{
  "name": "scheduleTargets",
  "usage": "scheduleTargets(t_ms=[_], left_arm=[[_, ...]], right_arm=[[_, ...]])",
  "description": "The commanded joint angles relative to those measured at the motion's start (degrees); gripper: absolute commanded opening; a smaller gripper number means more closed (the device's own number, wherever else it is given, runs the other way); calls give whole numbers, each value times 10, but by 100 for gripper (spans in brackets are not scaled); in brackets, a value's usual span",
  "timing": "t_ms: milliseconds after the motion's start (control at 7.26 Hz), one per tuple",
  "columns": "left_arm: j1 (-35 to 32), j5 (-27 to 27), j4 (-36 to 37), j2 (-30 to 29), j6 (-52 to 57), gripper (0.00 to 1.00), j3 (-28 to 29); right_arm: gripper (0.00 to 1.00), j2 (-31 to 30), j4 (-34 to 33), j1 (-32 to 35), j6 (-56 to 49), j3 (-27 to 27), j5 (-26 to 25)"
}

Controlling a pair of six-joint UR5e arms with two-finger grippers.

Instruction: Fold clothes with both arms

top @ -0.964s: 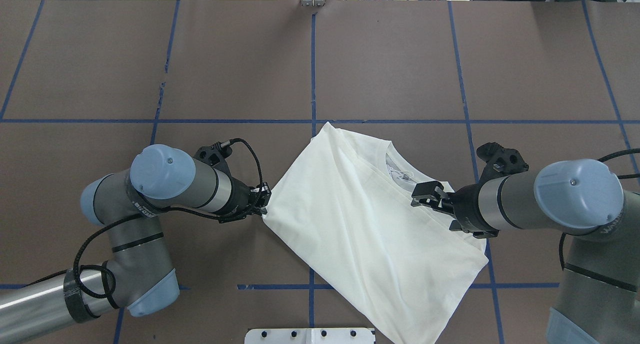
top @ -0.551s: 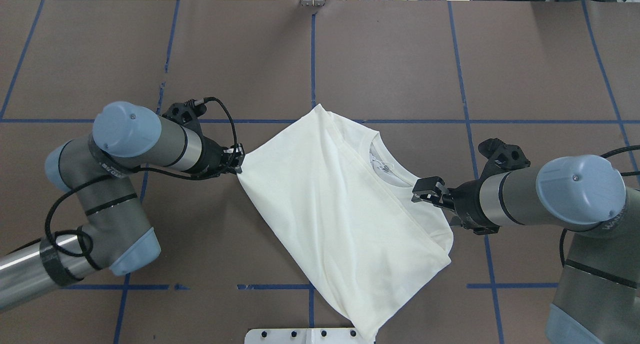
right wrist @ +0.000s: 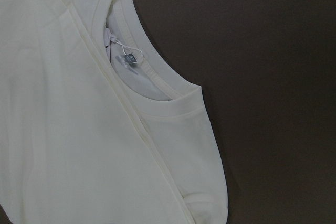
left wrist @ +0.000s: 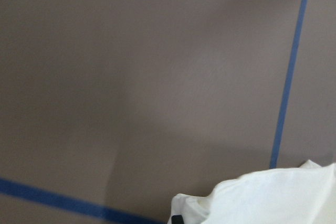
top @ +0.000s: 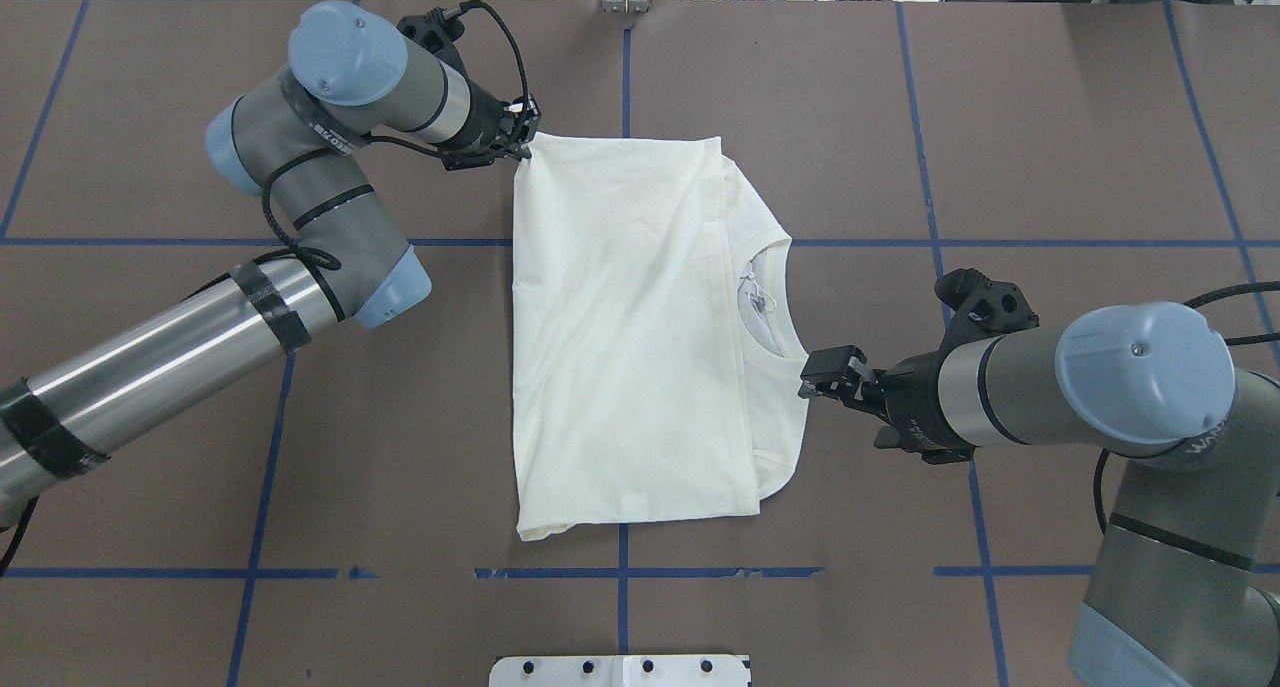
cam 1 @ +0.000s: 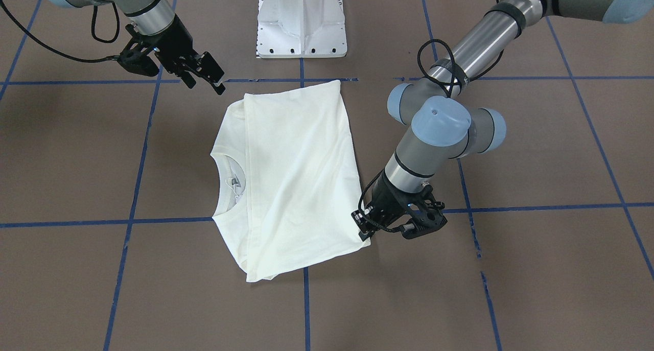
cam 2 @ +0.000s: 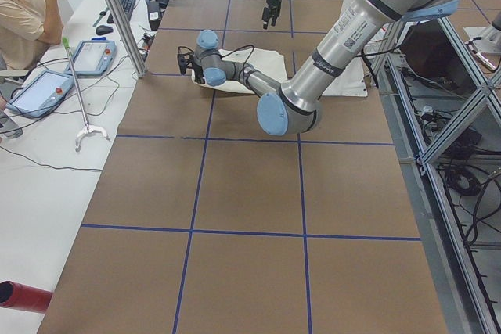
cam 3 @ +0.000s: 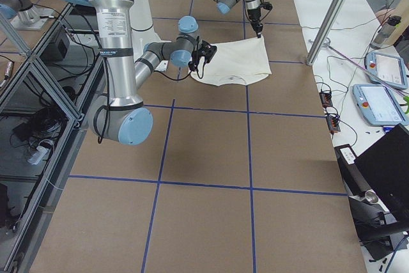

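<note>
Pinching with the left gripper (top: 522, 135), with fingers closed narrow on one corner of the cream T-shirt (top: 620, 327), most likely to drag and square the folded cloth on the brown table (top: 1050, 117) ahead of a further fold. Hovering with the right gripper (top: 822, 375), with fingers spread and holding nothing, just beside the shoulder edge below the collar (top: 768, 297). Seemingly placed there to let the cloth slide freely, or to be ready for a fresh grasp on that side. Spreads away from the left fingertips as a long rectangle, flat on the table, and reaches across almost to the open right fingers. Looks plain cream, with no print showing. Folded over lengthwise, with the top layer covering most of the body and a strip with the neckline bare on the side nearest the right fingers. Shows a small label (right wrist: 128, 59) inside the neck, soft diagonal creases running from the pinched corner, and a slightly uneven, rounded corner at the end well away from the left fingers. Seems thin and limp, and likely to wrinkle if pulled from one corner alone.
</note>
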Motion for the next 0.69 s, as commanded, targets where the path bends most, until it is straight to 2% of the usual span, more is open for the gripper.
scheduleTargets(t_ms=[0, 138, 413, 551], left_arm=[[-7, -5, -16, -13, -1, 55, 9], [-10, -37, -8, 16, -3, 61, -58], [-9, -49, 26, 83, -6, 62, -174], [-8, -48, 27, 89, -6, 62, -175]], right_arm=[[100, 14, -1, -21, 3, -5, -28], [100, 15, -1, -55, 18, -13, -65], [100, 33, -9, -139, 84, -49, -143], [99, 73, -30, -147, 94, -77, -165]])
